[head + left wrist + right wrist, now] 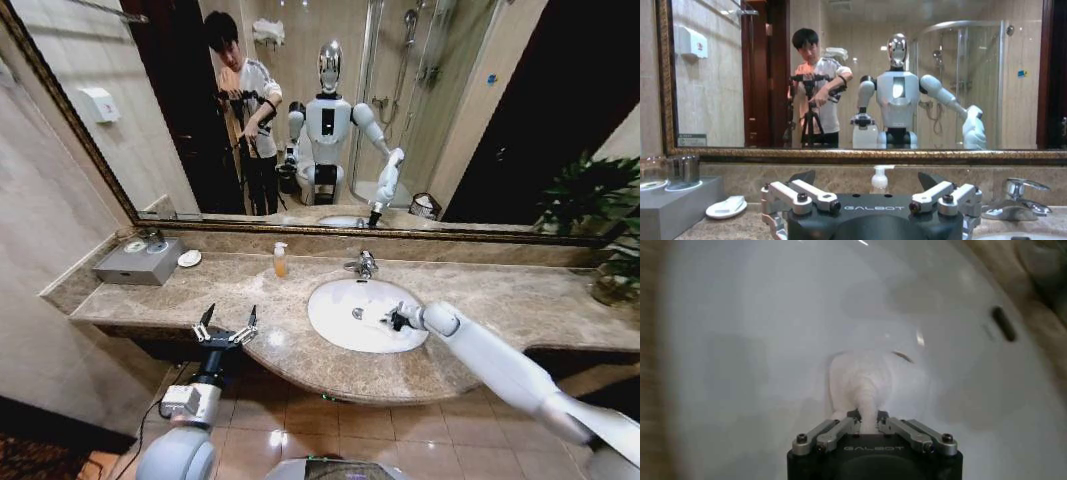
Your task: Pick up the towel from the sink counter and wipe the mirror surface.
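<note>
My right hand [869, 426] reaches down inside the white basin [335, 325] of the surface [500, 300], its fingers pinched closed on the towel [860, 377] that lies bunched on the basin's floor, while my left hand [226, 328] hovers spread wide and empty over the surface's front edge, below the mirror [420, 110].

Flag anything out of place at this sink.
The towel lies bunched in the white basin, not on the counter, pinched by the right gripper. The left gripper waits open at the counter's front edge. Nothing looks spilled or damaged.
</note>
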{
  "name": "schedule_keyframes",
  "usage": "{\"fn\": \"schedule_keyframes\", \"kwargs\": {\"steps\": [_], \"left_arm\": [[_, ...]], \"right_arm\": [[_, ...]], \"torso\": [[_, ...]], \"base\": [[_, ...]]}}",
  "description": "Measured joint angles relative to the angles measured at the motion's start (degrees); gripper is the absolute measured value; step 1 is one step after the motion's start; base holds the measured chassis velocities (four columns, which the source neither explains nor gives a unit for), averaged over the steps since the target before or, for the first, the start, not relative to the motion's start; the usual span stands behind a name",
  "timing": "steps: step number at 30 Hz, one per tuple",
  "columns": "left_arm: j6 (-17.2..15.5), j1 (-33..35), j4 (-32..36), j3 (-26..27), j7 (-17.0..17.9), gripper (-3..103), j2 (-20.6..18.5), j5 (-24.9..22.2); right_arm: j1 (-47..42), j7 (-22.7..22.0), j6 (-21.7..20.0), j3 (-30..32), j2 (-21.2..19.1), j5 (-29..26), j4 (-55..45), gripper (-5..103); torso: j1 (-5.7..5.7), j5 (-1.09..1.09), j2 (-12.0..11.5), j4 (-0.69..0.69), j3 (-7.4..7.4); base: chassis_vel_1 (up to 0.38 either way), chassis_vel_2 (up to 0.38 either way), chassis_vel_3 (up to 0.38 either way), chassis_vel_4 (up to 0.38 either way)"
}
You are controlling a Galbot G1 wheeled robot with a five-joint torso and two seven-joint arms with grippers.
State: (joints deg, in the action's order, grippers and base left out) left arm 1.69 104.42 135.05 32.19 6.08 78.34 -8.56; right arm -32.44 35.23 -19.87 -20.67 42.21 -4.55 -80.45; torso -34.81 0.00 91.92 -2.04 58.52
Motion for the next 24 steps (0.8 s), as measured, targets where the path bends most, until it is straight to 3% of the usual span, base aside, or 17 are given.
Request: {"fn": "schedule_keyframes", "kwargs": {"steps": [4,9,11,15,24], "left_arm": [[0.0,0.0,0.0,0.0,0.0,100,0.0,0.0],[0.0,0.0,0.0,0.0,0.0,100,0.0,0.0],[0.0,0.0,0.0,0.0,0.0,100,0.0,0.0],[0.0,0.0,0.0,0.0,0.0,100,0.0,0.0],[0.0,0.0,0.0,0.0,0.0,100,0.0,0.0]], "right_arm": [[0.8,-0.4,-1.4,-2.6,-1.7,-2.7,-2.6,9],[5.2,-0.4,1.0,-0.5,2.8,1.3,8.3,9],[7.7,-0.4,1.6,0.7,5.0,2.2,12.0,9],[9.9,-0.5,1.8,0.7,6.6,3.0,13.6,9],[5.8,-0.6,0.7,-3.6,3.9,1.8,6.1,9]], "torso": [[0.01,0.01,0.0,-0.01,0.00],[0.00,0.05,0.0,-0.01,0.01],[0.00,-0.03,0.0,-0.02,0.00],[-0.01,0.00,0.0,-0.06,0.01],[0.00,0.00,0.0,0.00,0.00]], "base": [[0.000,0.000,0.000,0.000],[0.000,0.000,0.000,0.000],[0.000,0.000,0.000,0.000],[0.000,0.000,0.000,0.000],[0.000,0.000,0.000,0.000]]}}
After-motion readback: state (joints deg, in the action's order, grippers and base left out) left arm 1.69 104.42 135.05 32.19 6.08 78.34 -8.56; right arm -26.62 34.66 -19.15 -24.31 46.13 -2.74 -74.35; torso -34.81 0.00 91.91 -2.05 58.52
